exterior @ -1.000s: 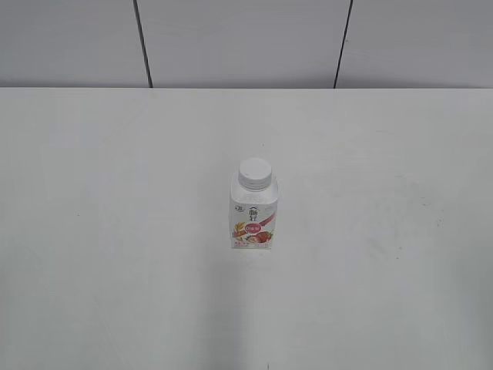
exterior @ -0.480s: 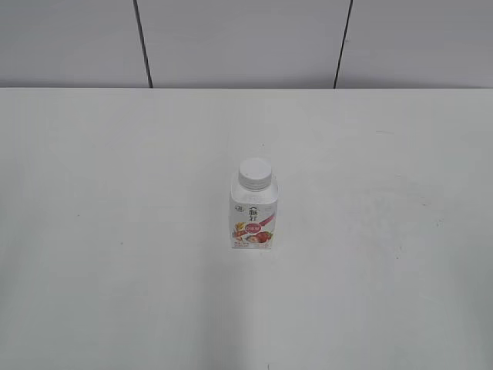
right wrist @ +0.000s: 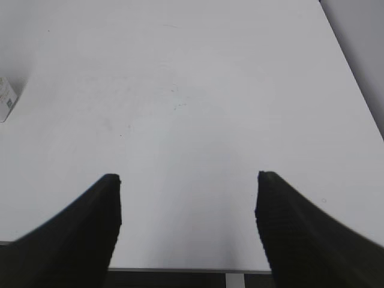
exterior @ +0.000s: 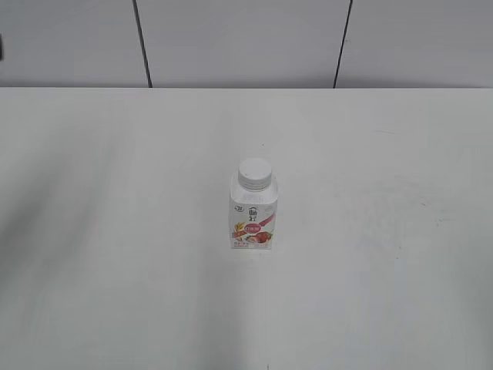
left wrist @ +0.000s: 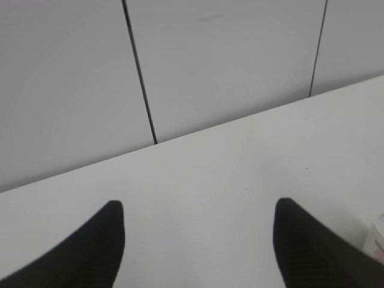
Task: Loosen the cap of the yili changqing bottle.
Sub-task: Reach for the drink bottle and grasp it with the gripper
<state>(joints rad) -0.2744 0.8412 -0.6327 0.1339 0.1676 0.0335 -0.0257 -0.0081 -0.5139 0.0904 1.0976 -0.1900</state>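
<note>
The yili changqing bottle (exterior: pixel 253 217) stands upright in the middle of the white table (exterior: pixel 115 231), its white ribbed cap (exterior: pixel 255 173) screwed on top. A sliver of the bottle shows at the right edge of the left wrist view (left wrist: pixel 378 240) and at the left edge of the right wrist view (right wrist: pixel 6 99). My left gripper (left wrist: pixel 198 210) is open and empty over bare table, near the table's back edge. My right gripper (right wrist: pixel 189 180) is open and empty over the table's near edge. Neither gripper shows in the exterior view.
A grey panelled wall (exterior: pixel 231 38) with dark seams stands behind the table. The table's near edge (right wrist: pixel 180 269) shows in the right wrist view, and its right edge (right wrist: pixel 354 84) runs down that view.
The bottle has not moved. A shadow has spread over the left part of the table, and a dark blur has appeared at the exterior view's upper left edge.
</note>
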